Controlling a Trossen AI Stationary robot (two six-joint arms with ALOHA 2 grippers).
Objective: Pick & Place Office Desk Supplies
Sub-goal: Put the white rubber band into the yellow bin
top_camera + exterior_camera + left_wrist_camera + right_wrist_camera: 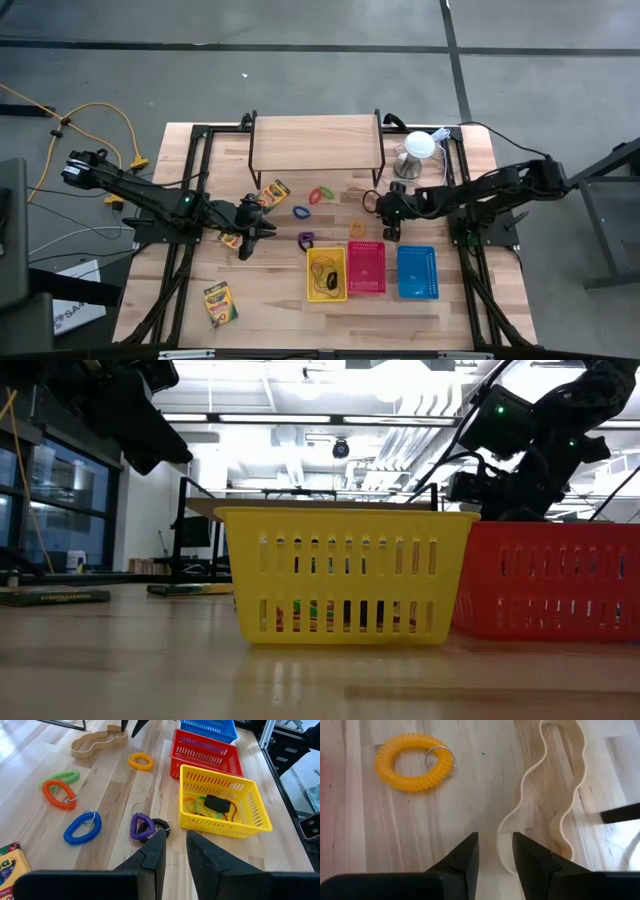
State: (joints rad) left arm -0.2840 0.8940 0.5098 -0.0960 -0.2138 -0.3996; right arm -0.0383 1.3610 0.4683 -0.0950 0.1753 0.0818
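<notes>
My right gripper (pixel 495 840) is open, tilted down over a tan wavy rubber-band loop (pixel 555 785) that stands on edge on the table. Its fingertips stand on either side of the loop's near end (pixel 501 851); I cannot tell whether they touch it. A yellow coil ring (pixel 412 762) lies beside it. My left gripper (pixel 176 836) hangs open above the table with nothing between its fingers, just short of a purple coil ring (pixel 141 826). Blue (pixel 82 827), orange (pixel 58 794) and green (pixel 60 776) coil rings lie flat. Crayon boxes (pixel 273 193) (pixel 220 303) rest on the wood.
Yellow (pixel 326 272), red (pixel 366 267) and blue (pixel 417 271) baskets stand in a row near the front edge; the yellow one holds rubber bands and a black clip (pixel 217 804). A wooden shelf (pixel 316 140) and a white dome (pixel 418 150) stand at the back.
</notes>
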